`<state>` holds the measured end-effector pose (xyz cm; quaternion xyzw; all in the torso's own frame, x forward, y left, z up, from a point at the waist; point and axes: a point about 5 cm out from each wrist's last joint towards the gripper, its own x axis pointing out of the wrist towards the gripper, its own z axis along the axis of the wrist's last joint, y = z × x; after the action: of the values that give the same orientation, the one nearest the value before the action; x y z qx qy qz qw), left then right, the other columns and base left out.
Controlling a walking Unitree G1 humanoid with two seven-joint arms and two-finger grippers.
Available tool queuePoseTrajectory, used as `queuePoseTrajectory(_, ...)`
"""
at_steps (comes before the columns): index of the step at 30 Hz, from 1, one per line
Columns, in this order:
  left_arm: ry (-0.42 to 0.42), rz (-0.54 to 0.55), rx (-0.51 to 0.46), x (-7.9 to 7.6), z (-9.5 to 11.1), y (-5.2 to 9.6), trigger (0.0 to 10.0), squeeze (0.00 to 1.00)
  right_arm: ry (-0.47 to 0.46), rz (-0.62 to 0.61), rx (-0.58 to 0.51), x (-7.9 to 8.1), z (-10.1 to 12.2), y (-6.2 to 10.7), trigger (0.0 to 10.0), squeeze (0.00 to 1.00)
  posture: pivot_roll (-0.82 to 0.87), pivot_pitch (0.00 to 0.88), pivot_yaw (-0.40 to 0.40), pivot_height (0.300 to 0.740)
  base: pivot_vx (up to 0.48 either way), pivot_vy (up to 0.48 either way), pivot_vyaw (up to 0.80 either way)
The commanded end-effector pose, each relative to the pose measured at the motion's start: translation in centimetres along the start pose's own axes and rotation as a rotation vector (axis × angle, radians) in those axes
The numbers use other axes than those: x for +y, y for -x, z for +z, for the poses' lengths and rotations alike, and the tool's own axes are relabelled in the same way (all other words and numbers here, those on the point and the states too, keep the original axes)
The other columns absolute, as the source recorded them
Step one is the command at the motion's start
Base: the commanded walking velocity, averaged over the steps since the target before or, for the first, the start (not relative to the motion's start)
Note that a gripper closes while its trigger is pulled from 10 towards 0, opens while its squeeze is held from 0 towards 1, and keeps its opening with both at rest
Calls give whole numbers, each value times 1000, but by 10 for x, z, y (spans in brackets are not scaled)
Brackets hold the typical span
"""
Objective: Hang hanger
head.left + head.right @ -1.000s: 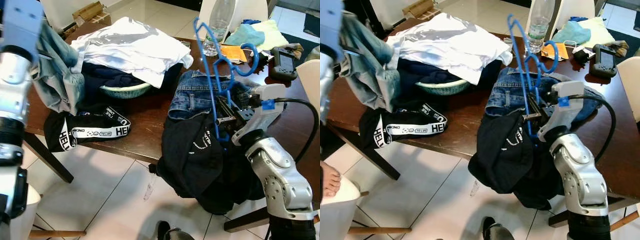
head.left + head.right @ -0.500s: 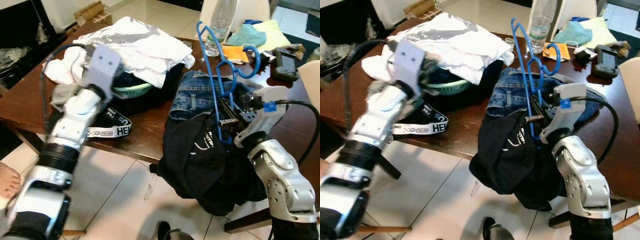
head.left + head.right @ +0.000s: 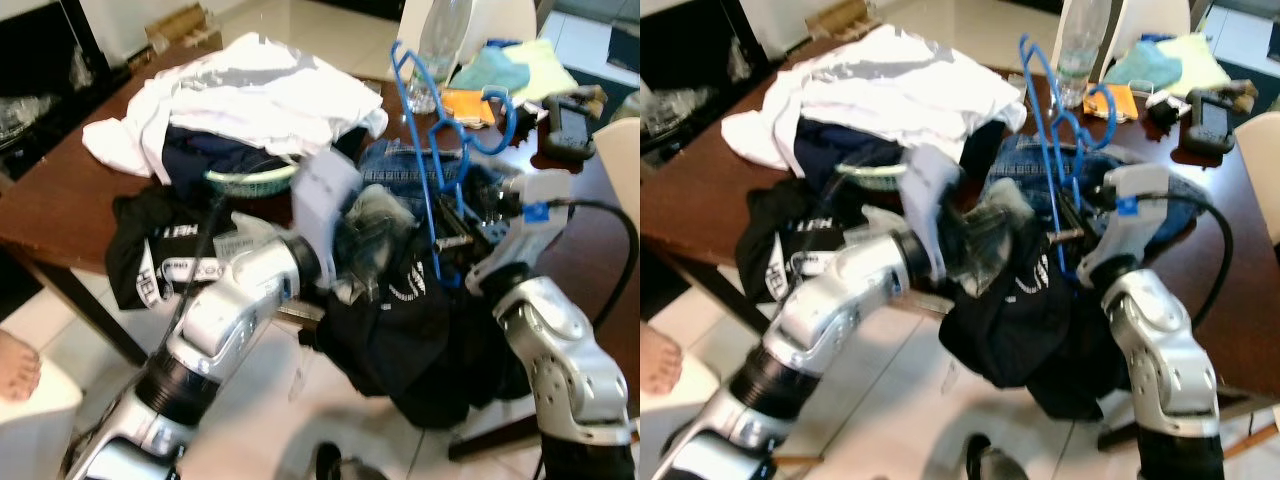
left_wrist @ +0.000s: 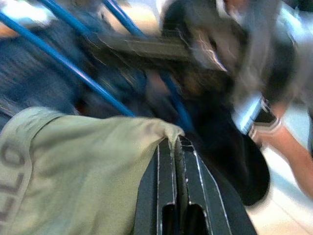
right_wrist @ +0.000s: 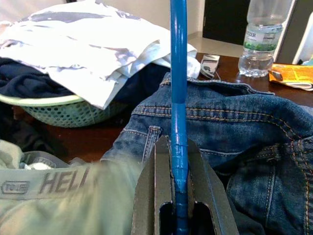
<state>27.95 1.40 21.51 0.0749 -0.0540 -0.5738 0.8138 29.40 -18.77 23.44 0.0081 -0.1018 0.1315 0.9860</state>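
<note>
Above the table edge, right claw point(image 3: 452, 238) grips upright hanger point(image 3: 432, 150).

The hanger point(image 5: 178, 98) is smooth glossy blue plastic. The jeans point(image 5: 254, 142) are rough denim cloth. The table point(image 3: 60, 200) is dark polished wood, and the basket point(image 5: 68, 108) is green plastic mesh.

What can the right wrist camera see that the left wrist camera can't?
Right wrist view: the white shirts, green basket, water bottle, and the right gripper shut on the hanger. Left wrist view: the left gripper shut on pale green cloth, and a person's arm. Both see the blue hanger, the green cloth and denim.
</note>
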Motion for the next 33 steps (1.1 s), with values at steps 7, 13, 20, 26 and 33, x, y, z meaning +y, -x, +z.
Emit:
queuePoseTrajectory(7, -55, -58, 166, -11, -18, 6, 10000, 0, 20, 1, 26, 1, -4, 2, 10000, 0, 35, 243, -9, 740, 0, 0, 0)
queuePoseTrajectory(13, -54, 166, 166, 30, -3, 30, 10000, 1000, 25, 4, 35, 1, -5, 2, 10000, 0, 34, 244, -12, 740, 0, 0, 0)
queuePoseTrajectory(20, -10, 119, 83, 40, 28, 67, 10000, 1000, 29, 6, 36, 1, -5, 2, 10000, 0, 36, 243, -12, 740, 0, 0, 0)
queuePoseTrajectory(26, -49, 10, 92, 35, 50, 110, 10000, 1000, 30, 7, 35, 1, -4, 1, 10000, 0, 39, 242, -13, 740, 0, 0, 0)
queuePoseTrajectory(33, -109, -103, 524, 19, 30, 179, 10000, 1000, 29, 14, 37, 1, -5, 0, 10000, 0, 54, 239, -18, 740, 0, 0, 0)
